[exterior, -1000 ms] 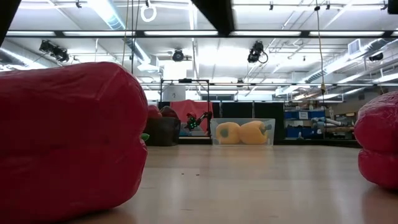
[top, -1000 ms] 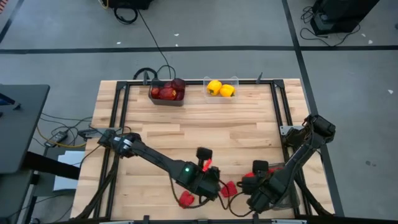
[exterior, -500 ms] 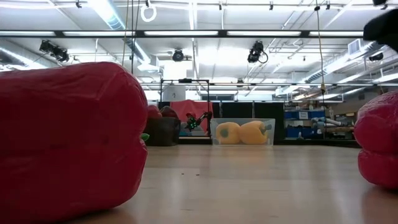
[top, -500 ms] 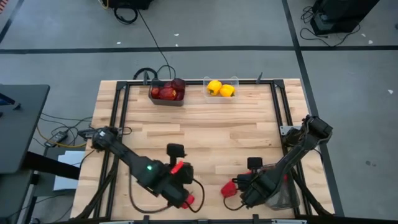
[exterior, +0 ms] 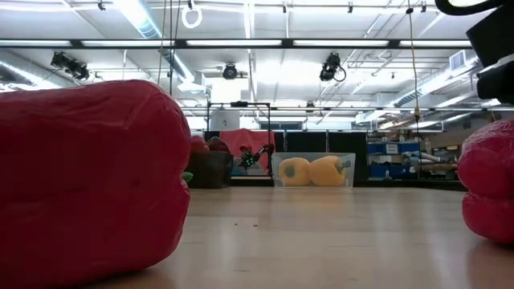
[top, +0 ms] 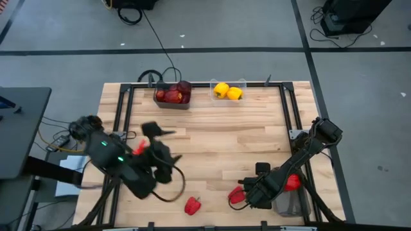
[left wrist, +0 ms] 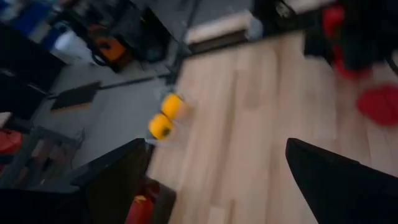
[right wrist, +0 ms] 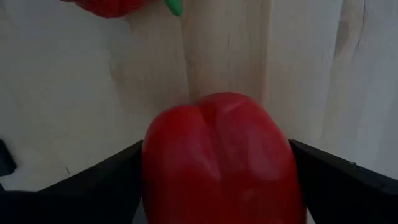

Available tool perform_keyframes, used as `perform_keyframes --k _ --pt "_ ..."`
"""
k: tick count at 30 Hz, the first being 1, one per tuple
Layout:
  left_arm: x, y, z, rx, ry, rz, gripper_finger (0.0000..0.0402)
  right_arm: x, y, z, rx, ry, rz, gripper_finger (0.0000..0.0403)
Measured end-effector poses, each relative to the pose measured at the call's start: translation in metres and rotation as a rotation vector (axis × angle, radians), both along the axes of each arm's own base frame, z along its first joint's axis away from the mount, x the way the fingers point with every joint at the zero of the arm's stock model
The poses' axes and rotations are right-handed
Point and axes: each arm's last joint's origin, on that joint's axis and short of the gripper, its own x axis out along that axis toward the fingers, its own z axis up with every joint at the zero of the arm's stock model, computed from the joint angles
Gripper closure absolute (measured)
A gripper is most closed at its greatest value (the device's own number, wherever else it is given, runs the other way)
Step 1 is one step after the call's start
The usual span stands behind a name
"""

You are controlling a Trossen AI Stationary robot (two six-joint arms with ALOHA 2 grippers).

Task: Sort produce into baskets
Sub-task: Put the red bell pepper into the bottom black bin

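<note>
In the high view the right gripper (top: 247, 194) sat at the lower right of the frame, its fingers open around a red bell pepper (top: 236, 195) on the table (top: 225, 138). The right wrist view showed that pepper (right wrist: 217, 155) filling the gap between the two dark fingers (right wrist: 93, 186). A second red pepper (top: 192, 205) lay loose at the lower centre, apart from both grippers. The left gripper (top: 157, 138) hung at centre left, fingers spread, holding nothing. At the top edge stood the dark grey bin (top: 172, 101) with maroon and red pieces and, beside it, the clear bin (top: 229, 99) with two yellow peppers (top: 227, 91). Another red piece (top: 292, 182) showed beside the right arm, by a mesh bin (top: 287, 204).
</note>
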Motion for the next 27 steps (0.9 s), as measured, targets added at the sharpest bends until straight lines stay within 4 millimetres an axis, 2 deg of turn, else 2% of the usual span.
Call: perform_keyframes --k 6,10,16,21,27 --pt "-0.031 0.011 0.031 -0.003 -0.250 0.068 0.0009 0.000 0.000 0.000 -0.003 -0.005 -0.010 0.0060" --pt "-0.038 0.007 0.034 -0.017 -0.341 0.077 0.0009 0.000 0.000 0.000 -0.003 -0.009 -0.013 0.0065" --pt "-0.023 -0.011 0.015 -0.102 -0.369 -0.025 0.0009 0.006 0.003 0.007 0.001 -0.062 -0.014 0.0065" --pt "-0.028 -0.011 0.002 -0.104 -0.380 -0.085 0.0009 0.009 0.004 0.012 -0.004 -0.104 -0.009 0.0065" --pt "-0.036 0.004 -0.046 -0.105 -0.351 -0.060 0.0009 0.013 0.007 0.021 0.009 -0.121 0.007 0.0065"
